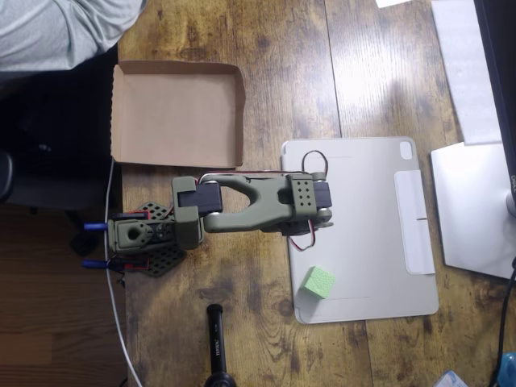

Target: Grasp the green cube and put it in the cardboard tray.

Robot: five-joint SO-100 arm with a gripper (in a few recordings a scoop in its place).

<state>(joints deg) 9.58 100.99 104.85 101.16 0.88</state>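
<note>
Lying at the lower left corner of a flat grey pad (363, 234), the green cube (318, 281) rests tilted and free, touching nothing else. Just above it in the overhead view, the olive-green arm (250, 205) stretches from its base at the table's left edge across the wooden table (282, 81) to the pad; its claw is folded beneath the wrist, so whether the fingers stand apart or together cannot be told. Farther up, well apart from the cube, sits the cardboard tray (177, 113).

Cube (318, 281) lies on the pad (363, 234), tray (177, 113) well apart upper-left.
</note>
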